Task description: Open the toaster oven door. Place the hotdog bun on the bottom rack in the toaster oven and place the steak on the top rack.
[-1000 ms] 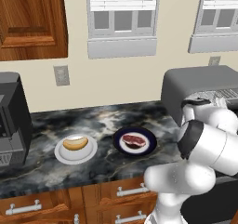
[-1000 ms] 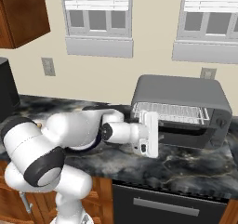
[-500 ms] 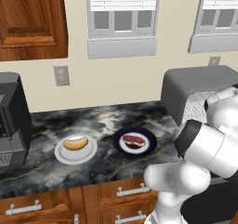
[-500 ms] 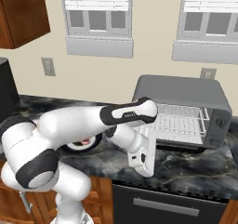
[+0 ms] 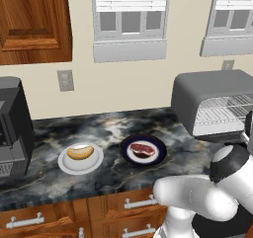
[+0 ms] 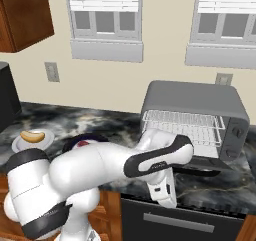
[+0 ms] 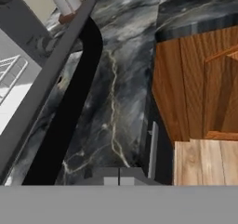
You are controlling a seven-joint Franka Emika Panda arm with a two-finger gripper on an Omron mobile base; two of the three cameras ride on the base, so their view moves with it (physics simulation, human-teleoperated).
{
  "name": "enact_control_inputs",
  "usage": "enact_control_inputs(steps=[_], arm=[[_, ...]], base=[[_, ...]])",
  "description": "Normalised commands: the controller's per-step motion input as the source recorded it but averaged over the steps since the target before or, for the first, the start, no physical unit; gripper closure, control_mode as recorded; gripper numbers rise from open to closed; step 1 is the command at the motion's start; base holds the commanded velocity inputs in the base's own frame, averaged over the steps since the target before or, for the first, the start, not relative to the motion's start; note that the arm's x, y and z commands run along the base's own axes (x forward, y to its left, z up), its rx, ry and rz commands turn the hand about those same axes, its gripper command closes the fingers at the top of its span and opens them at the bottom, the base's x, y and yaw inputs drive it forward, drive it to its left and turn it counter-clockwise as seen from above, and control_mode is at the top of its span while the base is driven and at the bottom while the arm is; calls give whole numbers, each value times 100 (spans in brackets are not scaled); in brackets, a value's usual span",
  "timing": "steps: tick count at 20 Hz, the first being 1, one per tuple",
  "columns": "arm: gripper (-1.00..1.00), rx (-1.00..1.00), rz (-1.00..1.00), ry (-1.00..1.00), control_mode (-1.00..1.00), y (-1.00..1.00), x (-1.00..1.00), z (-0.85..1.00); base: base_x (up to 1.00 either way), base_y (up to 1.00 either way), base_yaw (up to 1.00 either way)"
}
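Toaster oven door open; both foods not yet loaded.

The toaster oven [image 6: 195, 112] stands at the counter's right end, its door [image 6: 197, 167] folded down flat and the top rack [image 6: 182, 121] and bottom rack [image 5: 220, 122] bare. The hotdog bun [image 5: 80, 152] lies on a white plate [image 5: 80, 161], the steak [image 5: 142, 150] on a dark plate [image 5: 143, 150] just beside it. The gripper [image 7: 119, 177], clenched and empty, hangs over the counter edge beside the door handle [image 7: 69, 109]. Both placements remain.
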Motion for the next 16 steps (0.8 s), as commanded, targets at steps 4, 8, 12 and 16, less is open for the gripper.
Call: enact_control_inputs(steps=[4, 8, 12, 16], arm=[[100, 12, 0, 34, -100, 0, -52, 100], [100, 6, 0, 32, -100, 0, -83, 100], [100, 1, -6, 29, -100, -4, -76, 100], [100, 5, -9, 29, -100, -8, -42, 100]], base=[[0, 0, 0], [0, 0, 0], [0, 0, 0], [0, 0, 0]])
